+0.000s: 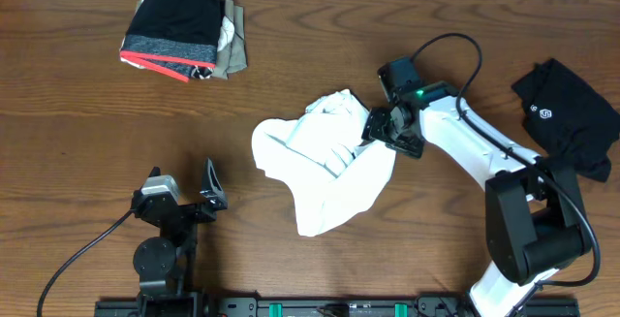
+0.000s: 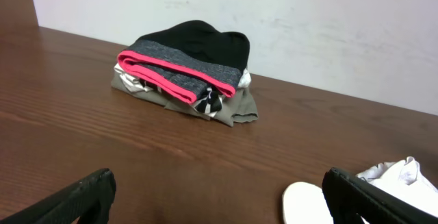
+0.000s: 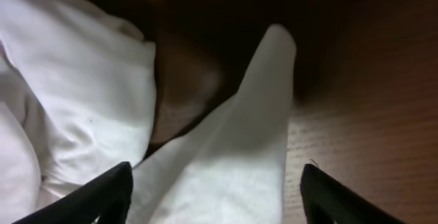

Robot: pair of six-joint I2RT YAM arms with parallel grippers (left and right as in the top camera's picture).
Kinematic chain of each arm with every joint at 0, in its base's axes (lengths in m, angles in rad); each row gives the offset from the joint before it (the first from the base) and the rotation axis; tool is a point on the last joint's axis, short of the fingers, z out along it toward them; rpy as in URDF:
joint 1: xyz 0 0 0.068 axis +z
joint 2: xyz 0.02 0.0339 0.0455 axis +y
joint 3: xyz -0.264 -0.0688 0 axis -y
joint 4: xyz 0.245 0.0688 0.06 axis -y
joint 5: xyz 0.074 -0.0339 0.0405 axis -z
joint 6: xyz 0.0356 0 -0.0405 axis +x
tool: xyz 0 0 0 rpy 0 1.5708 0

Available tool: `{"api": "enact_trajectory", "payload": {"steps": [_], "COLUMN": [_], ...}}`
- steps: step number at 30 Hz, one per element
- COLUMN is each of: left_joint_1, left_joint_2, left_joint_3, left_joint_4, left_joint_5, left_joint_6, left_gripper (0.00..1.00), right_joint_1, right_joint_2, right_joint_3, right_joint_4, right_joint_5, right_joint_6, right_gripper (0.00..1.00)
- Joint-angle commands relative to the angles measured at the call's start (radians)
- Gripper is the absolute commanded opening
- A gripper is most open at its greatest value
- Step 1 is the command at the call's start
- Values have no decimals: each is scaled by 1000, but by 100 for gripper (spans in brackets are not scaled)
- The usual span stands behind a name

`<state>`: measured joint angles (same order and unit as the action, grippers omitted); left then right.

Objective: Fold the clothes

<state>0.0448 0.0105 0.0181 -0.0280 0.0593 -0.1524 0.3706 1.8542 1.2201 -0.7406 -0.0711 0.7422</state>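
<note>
A crumpled white shirt (image 1: pixel 325 167) lies in a heap at mid-table. My right gripper (image 1: pixel 383 128) is down at its upper right edge. In the right wrist view a long fold of the white shirt (image 3: pixel 226 162) runs between the two fingers of the right gripper (image 3: pixel 215 183), which stand wide apart and open, with bare wood beside the right finger. A black garment with a white logo (image 1: pixel 567 113) lies at the far right. My left gripper (image 1: pixel 184 186) is raised above the table at the front left, open and holding nothing (image 2: pixel 219 186). An edge of the shirt (image 2: pixel 397 176) shows by its right finger.
A stack of folded clothes (image 1: pixel 184 26), black and grey with a pink-red band on top, sits at the back left and also shows in the left wrist view (image 2: pixel 185 66). The table is dark wood (image 1: pixel 77 123), with a pale wall behind it.
</note>
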Motion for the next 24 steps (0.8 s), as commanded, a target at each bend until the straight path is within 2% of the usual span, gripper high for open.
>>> {"api": "enact_trajectory", "payload": {"steps": [1, 10, 13, 17, 18, 21, 24], "left_joint_1": [5, 5, 5, 5, 5, 5, 5], "left_joint_2": [-6, -6, -6, -6, -6, -6, -6], "left_joint_3": [-14, -14, -14, -14, -14, -14, -14], "left_joint_4": [-39, -39, -39, -39, -39, -39, -39], "left_joint_5": [-4, -4, -4, -4, -4, -4, -4], "left_joint_6": [13, 13, 14, 13, 13, 13, 14], "left_gripper": [98, 98, 98, 98, 98, 98, 98], "right_joint_1": [-17, -17, -17, -16, -16, -16, -16], "right_joint_2": [11, 13, 14, 32, 41, 49, 49], "right_joint_3": [8, 8, 8, 8, 8, 8, 8], "right_joint_4": [10, 13, 8, 14, 16, 16, 16], "right_joint_5": [15, 15, 19, 27, 31, 30, 31], "right_joint_6": [20, 20, 20, 20, 20, 20, 20], "right_gripper": [75, 73, 65, 63, 61, 47, 39]}}
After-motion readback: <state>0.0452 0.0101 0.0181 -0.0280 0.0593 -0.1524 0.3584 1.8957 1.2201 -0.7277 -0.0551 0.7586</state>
